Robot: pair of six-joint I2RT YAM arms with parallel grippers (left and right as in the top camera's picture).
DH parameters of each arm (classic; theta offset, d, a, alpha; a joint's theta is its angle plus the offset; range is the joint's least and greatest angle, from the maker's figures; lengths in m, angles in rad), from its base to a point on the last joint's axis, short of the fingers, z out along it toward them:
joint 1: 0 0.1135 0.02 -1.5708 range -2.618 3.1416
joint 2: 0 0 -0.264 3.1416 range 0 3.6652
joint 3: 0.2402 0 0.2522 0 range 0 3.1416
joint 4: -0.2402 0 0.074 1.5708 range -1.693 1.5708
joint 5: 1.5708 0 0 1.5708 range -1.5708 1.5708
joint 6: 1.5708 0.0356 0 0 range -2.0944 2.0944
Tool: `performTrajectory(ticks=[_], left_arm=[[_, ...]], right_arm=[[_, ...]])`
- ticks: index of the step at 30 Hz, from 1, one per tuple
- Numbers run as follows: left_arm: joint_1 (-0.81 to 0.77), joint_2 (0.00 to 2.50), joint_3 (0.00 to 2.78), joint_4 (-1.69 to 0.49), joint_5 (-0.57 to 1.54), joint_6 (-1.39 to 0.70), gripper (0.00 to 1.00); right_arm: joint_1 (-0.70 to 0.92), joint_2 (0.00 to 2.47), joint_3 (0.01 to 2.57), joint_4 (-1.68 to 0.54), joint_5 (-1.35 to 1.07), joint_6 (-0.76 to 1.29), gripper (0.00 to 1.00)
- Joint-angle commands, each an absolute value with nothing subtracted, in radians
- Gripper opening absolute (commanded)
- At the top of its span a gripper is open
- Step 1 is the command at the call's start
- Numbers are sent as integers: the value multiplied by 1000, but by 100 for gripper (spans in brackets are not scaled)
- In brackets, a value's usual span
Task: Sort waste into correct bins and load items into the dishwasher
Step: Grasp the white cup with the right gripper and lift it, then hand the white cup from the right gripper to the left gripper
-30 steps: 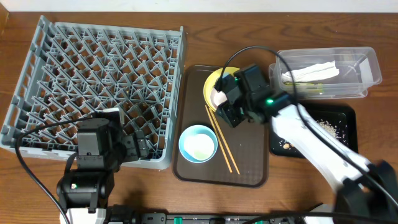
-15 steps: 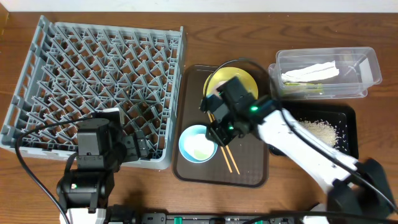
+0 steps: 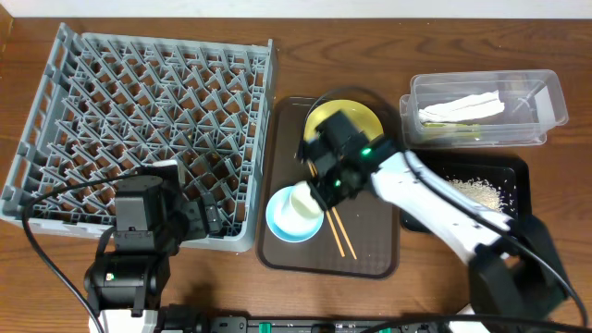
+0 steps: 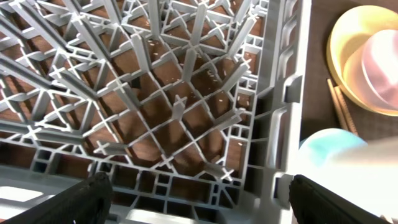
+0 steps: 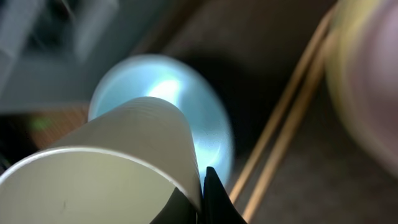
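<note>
My right gripper (image 3: 321, 188) is shut on the rim of the small cream cup (image 3: 303, 201), its fingertips (image 5: 208, 190) pinching the cup's wall. The cup (image 5: 106, 155) hangs tilted just over the light blue bowl (image 3: 289, 220) on the brown tray. Wooden chopsticks (image 3: 339, 231) lie right of the bowl. The yellow plate (image 3: 350, 117) sits at the tray's back with a white bowl (image 4: 380, 62) on it. My left gripper (image 4: 202, 205) is open over the near right corner of the grey dish rack (image 3: 139, 120), holding nothing.
The brown serving tray (image 3: 375, 240) lies between the rack and the bins. The clear tub (image 3: 546, 97) at the back right holds a white napkin (image 3: 462, 105) and a greenish wrapper (image 3: 453, 131). The black tray (image 3: 518, 176) in front of it holds rice crumbs (image 3: 476, 192).
My right gripper has moved left and toward me from the yellow plate to above the blue bowl, and its fingers have closed tight on the rim of the cream cup. The left arm has not moved.
</note>
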State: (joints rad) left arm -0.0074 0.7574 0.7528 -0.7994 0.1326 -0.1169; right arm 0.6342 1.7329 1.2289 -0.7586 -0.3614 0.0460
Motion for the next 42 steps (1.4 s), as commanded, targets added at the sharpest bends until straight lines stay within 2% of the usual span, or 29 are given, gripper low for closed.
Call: performTrajectory(ticks=[1,6,13,19,27,32,42], left_arm=[[-3,761,776,-752,255,-159,93],[-3,797,776,-669,403,-159,93],[-3,886,776,-443,750,-159,93],[-3,955,776,-202,1139,-159,93],[-3,987,776,-1,1461,-159,93],[-3,987,776,48,1500,-159,93],[-8,987,776,52,1499,-159,94]], right_arm=[[554,1599,1309,-735,-372,56,1],[451,1525,1309,-682,-421,150,1],[343,1522,1309,-640,-787,164,1],[320,1523,1309,-622,-1080,164,1],[321,1523,1309,-583,-1257,164,1],[326,1523,1309,-560,-1370,164,1],[378,1523,1309,-556,-1370,165,1]])
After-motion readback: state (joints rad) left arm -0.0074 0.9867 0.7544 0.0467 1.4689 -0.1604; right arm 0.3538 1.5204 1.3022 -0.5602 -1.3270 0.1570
